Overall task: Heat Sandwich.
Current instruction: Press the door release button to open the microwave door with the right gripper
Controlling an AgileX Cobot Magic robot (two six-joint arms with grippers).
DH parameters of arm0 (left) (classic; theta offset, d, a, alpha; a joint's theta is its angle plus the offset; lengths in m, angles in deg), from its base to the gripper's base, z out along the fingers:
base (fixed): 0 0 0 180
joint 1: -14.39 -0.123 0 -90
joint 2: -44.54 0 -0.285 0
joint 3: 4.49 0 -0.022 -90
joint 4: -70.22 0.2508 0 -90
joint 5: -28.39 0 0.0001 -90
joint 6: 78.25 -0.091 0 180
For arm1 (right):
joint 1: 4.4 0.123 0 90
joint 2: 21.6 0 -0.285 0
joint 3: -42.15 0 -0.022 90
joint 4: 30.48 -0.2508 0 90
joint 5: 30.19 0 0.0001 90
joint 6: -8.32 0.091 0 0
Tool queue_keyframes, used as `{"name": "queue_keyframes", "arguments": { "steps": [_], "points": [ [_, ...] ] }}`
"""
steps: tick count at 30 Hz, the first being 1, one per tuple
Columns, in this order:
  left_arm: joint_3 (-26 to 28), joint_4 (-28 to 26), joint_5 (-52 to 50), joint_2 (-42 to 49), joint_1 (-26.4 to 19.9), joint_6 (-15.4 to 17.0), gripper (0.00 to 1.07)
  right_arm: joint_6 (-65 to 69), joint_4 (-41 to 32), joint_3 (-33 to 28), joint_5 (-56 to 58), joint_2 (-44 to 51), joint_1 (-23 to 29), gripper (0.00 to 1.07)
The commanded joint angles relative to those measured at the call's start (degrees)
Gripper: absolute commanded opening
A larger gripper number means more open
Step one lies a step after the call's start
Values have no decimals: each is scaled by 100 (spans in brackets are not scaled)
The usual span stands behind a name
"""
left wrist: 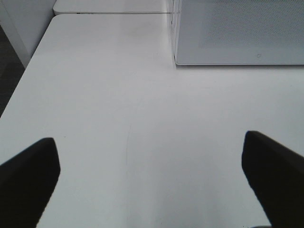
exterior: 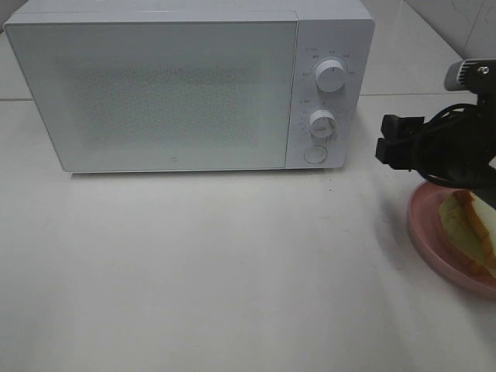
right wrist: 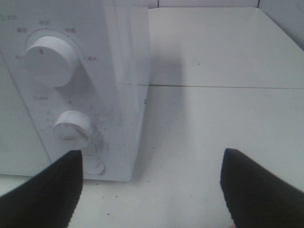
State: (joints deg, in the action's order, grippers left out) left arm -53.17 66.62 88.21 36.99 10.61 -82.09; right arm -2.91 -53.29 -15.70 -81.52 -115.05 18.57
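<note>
**Two grippers open and empty, microwave shut, sandwich waiting on its plate**

Nearest: the left gripper (left wrist: 149,156) shows only in its own wrist view. Its jaws are spread fully, with nothing between them but bare table (left wrist: 118,95).

At 4 o'clock in the overhead view, the sandwich (exterior: 467,222) lies on a pink plate (exterior: 422,229) and nothing grips it.

At 3 o'clock, the right gripper (exterior: 387,136) hovers above the plate's far rim. Its jaws are wide apart and hold nothing, and the tips point toward 9 o'clock at the control panel.

Farthest, from 11 to 1 o'clock, is the microwave (exterior: 333,27) with its door (exterior: 155,93) closed. The panel carries an upper knob (exterior: 331,75), a lower knob (exterior: 322,124) and a round button (exterior: 315,153).

Risks, as I judge them:
- A reach for the button that runs slightly high would nudge the lower knob, because the two sit just beside each other.
- A hard push could slide the microwave back across the smooth table.
- The right arm hangs over the plate, so a low swing could clip the sandwich or tip the plate.
- Soft bread gripped too firmly would squeeze the filling out.

Orientation: the long axis runs roughly from 11 to 5 o'clock. The orange crust runs along the 2 o'clock side and the pale face is toward 8 o'clock. The near end is cut off by the frame edge, so the full length is not visible.
</note>
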Motion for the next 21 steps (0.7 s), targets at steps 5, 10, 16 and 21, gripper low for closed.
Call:
{"name": "queue_keyframes", "arguments": {
  "steps": [5, 10, 16, 21],
  "points": [
    [-17, 11, -92, 155, 11, 23, 103, -63, -693, 0, -665, -516, 871, 76],
    [-17, 11, -92, 155, 11, 23, 103, -69, -1438, 0, -1157, -877, 1415, 76],
    [-17, 11, -92, 155, 11, 23, 103, -92, -2160, 92, -1455, -1226, 1982, 76],
    [-17, 11, -92, 155, 11, 23, 103, -241, -2292, 275, -1427, -1490, 2252, 76]
  ]
}}
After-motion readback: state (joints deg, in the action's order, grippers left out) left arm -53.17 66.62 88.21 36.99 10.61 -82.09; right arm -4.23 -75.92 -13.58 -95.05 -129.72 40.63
